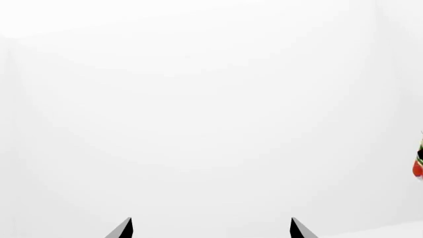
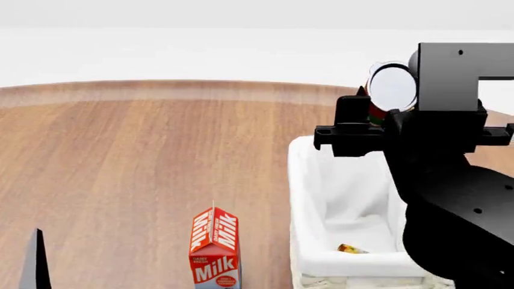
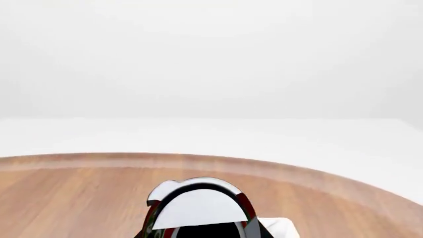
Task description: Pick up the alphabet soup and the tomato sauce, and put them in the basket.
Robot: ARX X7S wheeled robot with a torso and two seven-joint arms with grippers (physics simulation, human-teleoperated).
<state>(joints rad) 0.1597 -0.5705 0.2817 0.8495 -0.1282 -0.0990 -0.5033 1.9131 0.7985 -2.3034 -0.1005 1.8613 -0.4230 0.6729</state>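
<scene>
At the far left of the head view you see only one dark finger of your left gripper (image 2: 36,259), low over the wooden table (image 2: 144,156). In its wrist view the two tips stand wide apart with nothing between them (image 1: 210,229), so this pincer is open and empty.

Next comes the milk carton (image 2: 214,248), upright on the table, just beside the basket (image 2: 304,198) but apart from it.

In the basket you can see a small yellow-orange piece near the front wall; it is probably the alphabet soup (image 2: 351,248), already inside, but it is too small to be sure.

To the right, your right gripper (image 2: 377,114) holds the tomato sauce (image 2: 391,88) above the far end of the basket, silvery top turned toward the camera. In the wrist view the can (image 3: 198,208) sits between the fingers.

The risk: the can seems to hang close to the far rim. If you open now, it may strike the rim and roll onto the table. The arm also hides the right part of the basket from you.
</scene>
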